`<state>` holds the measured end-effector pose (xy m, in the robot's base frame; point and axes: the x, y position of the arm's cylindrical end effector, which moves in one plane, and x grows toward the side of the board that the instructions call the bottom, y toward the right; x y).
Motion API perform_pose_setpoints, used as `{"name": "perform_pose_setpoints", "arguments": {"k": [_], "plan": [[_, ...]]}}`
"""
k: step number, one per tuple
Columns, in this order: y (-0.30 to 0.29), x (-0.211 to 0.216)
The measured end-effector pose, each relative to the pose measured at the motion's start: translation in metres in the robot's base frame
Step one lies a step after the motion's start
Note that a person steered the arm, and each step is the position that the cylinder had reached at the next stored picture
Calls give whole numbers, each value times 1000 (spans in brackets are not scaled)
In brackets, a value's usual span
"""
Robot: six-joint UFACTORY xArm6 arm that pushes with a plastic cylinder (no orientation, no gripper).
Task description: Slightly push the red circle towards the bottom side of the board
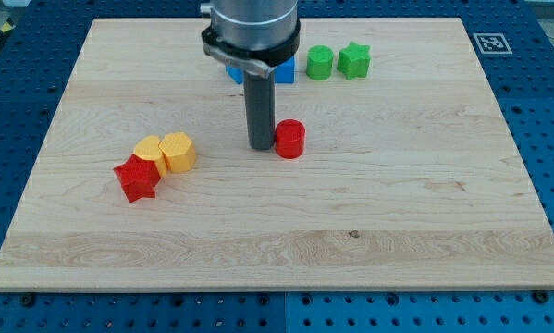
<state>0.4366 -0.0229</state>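
Observation:
The red circle (290, 139) stands near the middle of the wooden board (397, 213), a little toward the view's top. My tip (261, 146) rests on the board just left of the red circle, touching or almost touching its left side. The rod rises straight up from there to the arm at the view's top.
A red star (136, 179) sits at the left, touching a yellow block (148, 150) and a yellow hexagon (178, 152). At the top, a blue block (282, 72) is partly hidden behind the arm. A green circle (320, 63) and a green star (354, 60) stand to its right.

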Motion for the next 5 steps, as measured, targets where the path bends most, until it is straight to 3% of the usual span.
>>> {"name": "perform_pose_setpoints", "arguments": {"k": [1, 4, 5], "plan": [[0, -26], [56, 21], [51, -1]]}}
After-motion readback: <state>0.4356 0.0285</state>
